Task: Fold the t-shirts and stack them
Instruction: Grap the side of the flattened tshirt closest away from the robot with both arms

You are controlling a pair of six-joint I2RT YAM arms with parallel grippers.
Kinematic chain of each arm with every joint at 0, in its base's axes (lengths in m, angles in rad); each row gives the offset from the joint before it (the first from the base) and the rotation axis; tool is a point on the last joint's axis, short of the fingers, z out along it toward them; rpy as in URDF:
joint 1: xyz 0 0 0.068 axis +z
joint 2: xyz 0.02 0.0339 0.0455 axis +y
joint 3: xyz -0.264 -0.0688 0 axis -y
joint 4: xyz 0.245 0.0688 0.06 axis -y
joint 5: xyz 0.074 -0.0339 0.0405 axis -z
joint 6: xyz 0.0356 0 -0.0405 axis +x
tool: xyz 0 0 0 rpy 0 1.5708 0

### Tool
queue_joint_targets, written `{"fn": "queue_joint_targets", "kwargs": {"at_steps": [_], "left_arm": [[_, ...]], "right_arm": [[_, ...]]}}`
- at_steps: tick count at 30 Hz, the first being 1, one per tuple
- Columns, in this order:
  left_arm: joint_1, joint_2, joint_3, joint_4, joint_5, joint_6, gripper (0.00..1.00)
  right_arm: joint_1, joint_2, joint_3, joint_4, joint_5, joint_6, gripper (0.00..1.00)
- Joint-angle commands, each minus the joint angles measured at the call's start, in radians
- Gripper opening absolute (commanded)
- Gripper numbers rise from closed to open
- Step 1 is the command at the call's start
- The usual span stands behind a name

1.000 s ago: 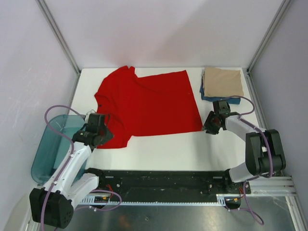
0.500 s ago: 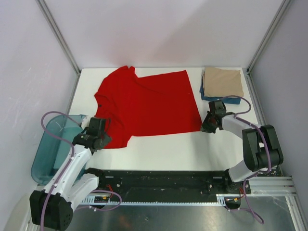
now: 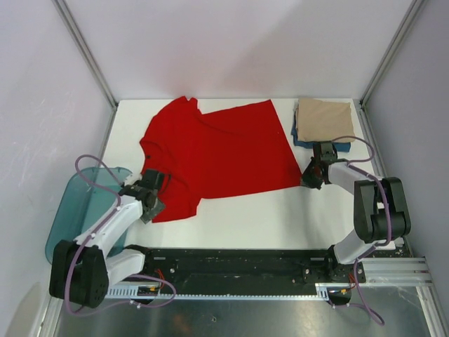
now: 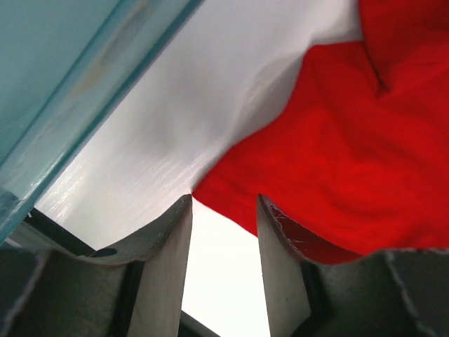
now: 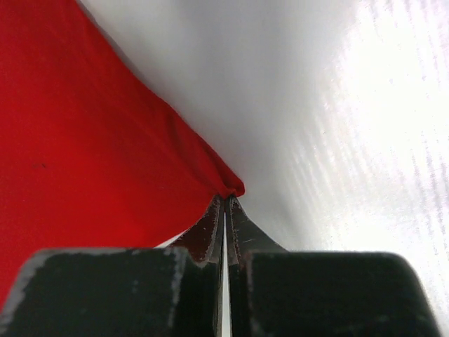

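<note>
Looking first at the top view, I see the red t-shirt (image 3: 221, 154) spread flat in the middle of the worktop (image 3: 245, 214). The tan t-shirt (image 3: 324, 119) lies folded on the blue t-shirt (image 3: 303, 144) at the far right. The left end effector (image 3: 151, 199) sits at the near left corner of the red cloth, near the tub (image 3: 74, 214). The right end effector (image 3: 309, 179) is at the near right corner.

In the left wrist view, the left end effector (image 4: 224, 232) has its fingers (image 4: 168, 253) apart. The edge of the red t-shirt (image 4: 337, 154) lies just at their tips, not yet pinched.

In the right wrist view, the right end effector (image 5: 226, 203) is closed and seems to pinch the very corner of the red t-shirt (image 5: 84, 140).

I judge the cloth to be light, soft and limp, so it will sag and wrinkle. Holding both near corners, with enough cloth in each pinch, should keep the edge straight for a fold.
</note>
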Motion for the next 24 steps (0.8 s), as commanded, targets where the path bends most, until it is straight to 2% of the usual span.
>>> {"fn": "queue_joint_targets", "kwargs": {"at_steps": [1,11,13,19,24], "left_arm": [[-0.021,0.058,0.036,0.03,-0.049,-0.01,0.47],[-0.082,0.194,0.016,0.114,0.007,0.007,0.48],[-0.09,0.2,0.011,0.119,0.012,-0.001,0.41],[-0.096,0.087,-0.024,0.095,0.044,-0.035,0.05],[-0.097,-0.133,-0.044,-0.004,0.075,-0.101,0.0]], "right_arm": [[-0.04,0.031,0.042,-0.036,0.064,-0.034,0.0],[-0.073,0.051,0.052,-0.018,0.013,-0.039,0.0],[-0.075,0.055,0.052,-0.017,0.012,-0.039,0.0],[-0.073,0.061,0.051,-0.026,0.012,-0.043,0.0],[-0.057,0.05,0.051,-0.053,0.012,-0.044,0.0]]}}
